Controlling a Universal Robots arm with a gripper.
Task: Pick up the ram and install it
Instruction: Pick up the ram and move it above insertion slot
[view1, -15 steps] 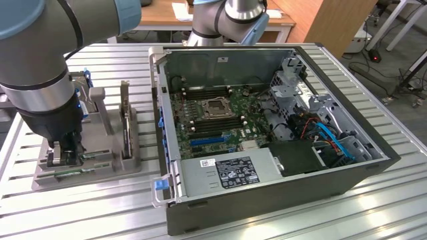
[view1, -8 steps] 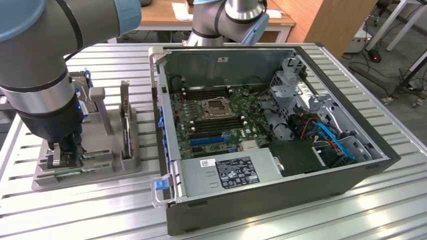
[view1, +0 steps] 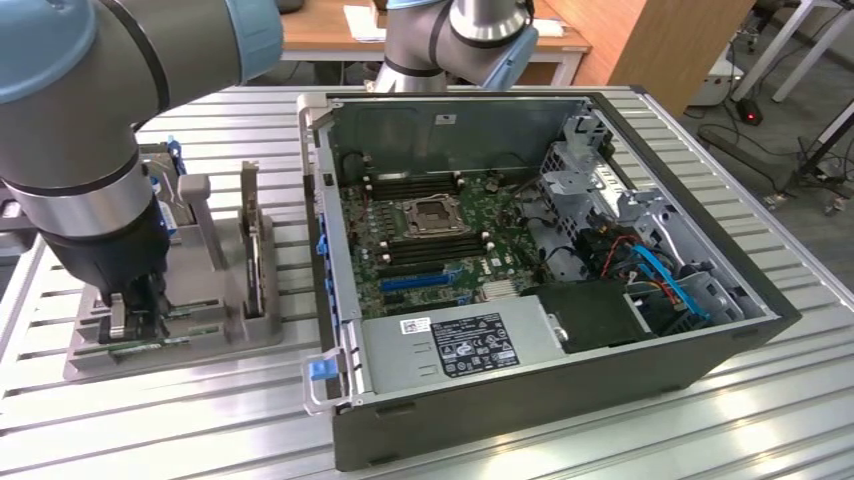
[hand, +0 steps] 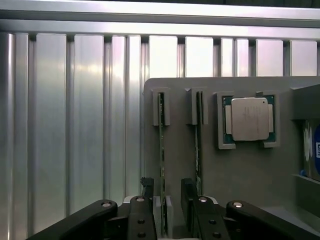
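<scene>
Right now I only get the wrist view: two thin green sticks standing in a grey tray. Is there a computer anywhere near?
Observer: Yes, an open computer case sits at the exterior view's right of the tray.
Operator: Can you see inside it?
Observer: Its green motherboard lies exposed.
Operator: Anything else on the tray?
Observer: A dark card stands upright on it.

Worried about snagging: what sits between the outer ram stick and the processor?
Wrist view: a second ram stick stands on edge between the outer ram stick and the processor.
</scene>
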